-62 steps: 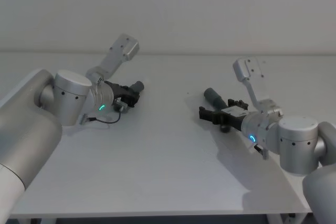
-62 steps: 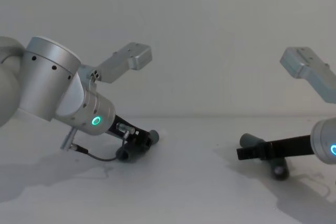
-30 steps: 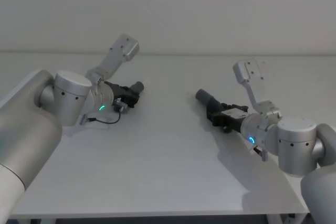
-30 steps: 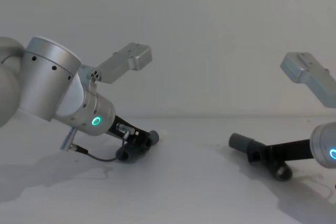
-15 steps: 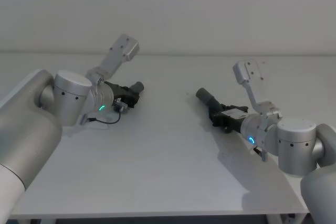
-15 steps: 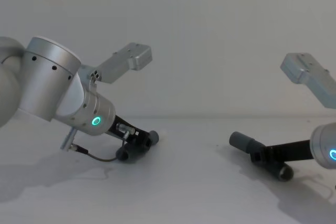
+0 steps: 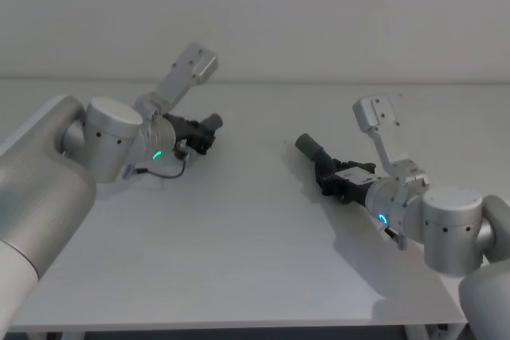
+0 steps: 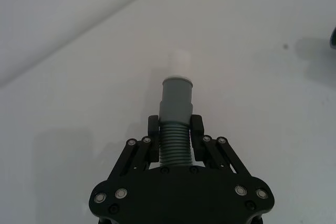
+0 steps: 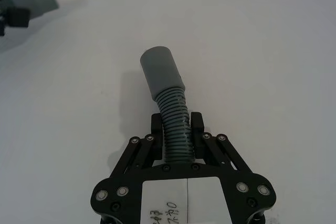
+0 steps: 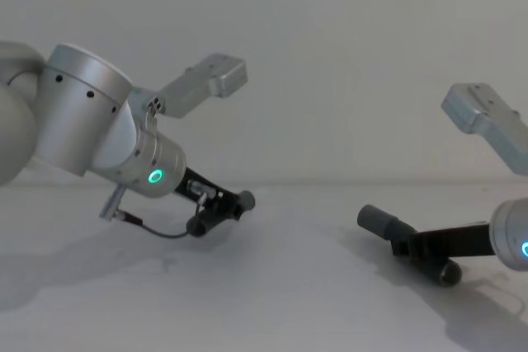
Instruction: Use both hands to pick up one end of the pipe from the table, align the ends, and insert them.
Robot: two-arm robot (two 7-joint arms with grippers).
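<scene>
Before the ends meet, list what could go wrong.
The right gripper clamps the ribs of the right pipe behind its collar, which leans off-axis; it may flex and miss the tip.
The left gripper holds the left pipe by ribs too; a push could slide it back.
The right pipe's rear end, near the table, might drag.

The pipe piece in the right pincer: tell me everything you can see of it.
The pipe piece is dark grey and looks like plastic: a smooth, wider collar at the free end, then a ribbed, gently bent stretch. The right pincer is shut on the ribbed part, one finger on each side. The collar end sticks out past the fingers, slanting up over the white table, roughly toward the other piece. Whether its rear end touches the table cannot be told.
</scene>
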